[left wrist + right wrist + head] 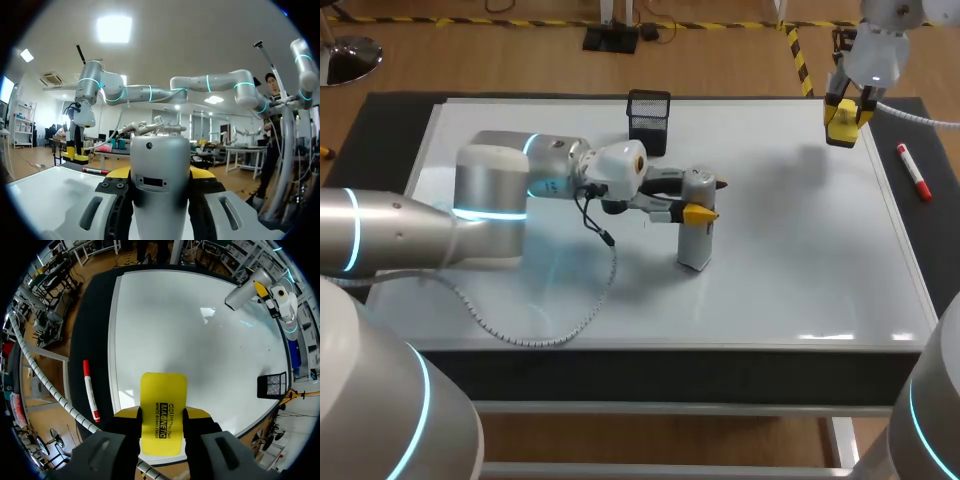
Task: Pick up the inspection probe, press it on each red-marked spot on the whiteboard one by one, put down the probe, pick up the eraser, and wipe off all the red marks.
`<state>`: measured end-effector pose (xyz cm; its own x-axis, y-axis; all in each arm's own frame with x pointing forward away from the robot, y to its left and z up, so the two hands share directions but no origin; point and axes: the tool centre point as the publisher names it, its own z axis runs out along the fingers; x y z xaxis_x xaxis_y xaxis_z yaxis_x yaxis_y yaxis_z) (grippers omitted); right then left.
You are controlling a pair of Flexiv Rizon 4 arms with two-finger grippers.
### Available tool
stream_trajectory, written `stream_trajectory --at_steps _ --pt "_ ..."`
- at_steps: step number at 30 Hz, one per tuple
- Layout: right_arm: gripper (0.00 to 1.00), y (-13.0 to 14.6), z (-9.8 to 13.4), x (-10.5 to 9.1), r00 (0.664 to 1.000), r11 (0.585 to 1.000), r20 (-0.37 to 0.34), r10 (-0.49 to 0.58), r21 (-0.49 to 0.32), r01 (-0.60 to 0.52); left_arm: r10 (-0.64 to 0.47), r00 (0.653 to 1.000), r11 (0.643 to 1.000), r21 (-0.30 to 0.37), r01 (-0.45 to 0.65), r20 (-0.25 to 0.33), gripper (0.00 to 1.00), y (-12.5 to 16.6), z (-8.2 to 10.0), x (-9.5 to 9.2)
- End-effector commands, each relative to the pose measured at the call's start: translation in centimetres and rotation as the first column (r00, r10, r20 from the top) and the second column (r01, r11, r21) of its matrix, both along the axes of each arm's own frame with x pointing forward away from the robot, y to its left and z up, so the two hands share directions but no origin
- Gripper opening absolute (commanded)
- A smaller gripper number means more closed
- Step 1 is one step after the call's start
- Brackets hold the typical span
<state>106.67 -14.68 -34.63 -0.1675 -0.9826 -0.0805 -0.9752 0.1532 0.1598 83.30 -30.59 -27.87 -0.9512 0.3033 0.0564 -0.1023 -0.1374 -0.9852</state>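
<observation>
Left pincer clamped on the probe, upright near the middle of the whiteboard; right pincer clamped on the yellow eraser above the board's 2 o'clock corner; likely risk: an off-vertical press skids the probe; red marks indiscernible, tip contact hidden.

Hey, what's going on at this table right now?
The left claw is shut on the silver probe, standing it upright on the whiteboard. The right claw is shut on the yellow eraser, above the board's far right corner. A red marker lies beside the board, and a black mesh holder stands at its far edge. No red marks show.
</observation>
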Motion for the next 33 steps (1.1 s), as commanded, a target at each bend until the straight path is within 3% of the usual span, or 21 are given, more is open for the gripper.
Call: stream_trajectory --at_steps 1,22,28,33 --pt "0.0 -0.1 0.1 0.1 1.0 1.0 -0.001 0.003 -0.002 -0.003 0.005 1.0 0.999 0.035 -0.005 0.011 0.0 0.3 -0.2 -0.4" --pt "0.0 -0.1 0.1 0.1 1.0 1.0 -0.001 0.003 -0.002 -0.003 0.0 1.0 0.998 0.06 -0.001 0.027 0.0 0.3 0.4 -0.5" --pt "0.0 -0.1 0.1 0.1 1.0 1.0 -0.001 0.003 -0.002 -0.003 -0.004 0.998 1.0 0.0 0.004 0.066 0.0 0.4 2.5 -0.6" --pt "0.0 -0.1 0.1 0.1 1.0 1.0 -0.001 0.003 -0.002 -0.003 0.028 0.993 1.0 -0.008 -0.027 0.114 0.0 2.2 4.7 0.4"
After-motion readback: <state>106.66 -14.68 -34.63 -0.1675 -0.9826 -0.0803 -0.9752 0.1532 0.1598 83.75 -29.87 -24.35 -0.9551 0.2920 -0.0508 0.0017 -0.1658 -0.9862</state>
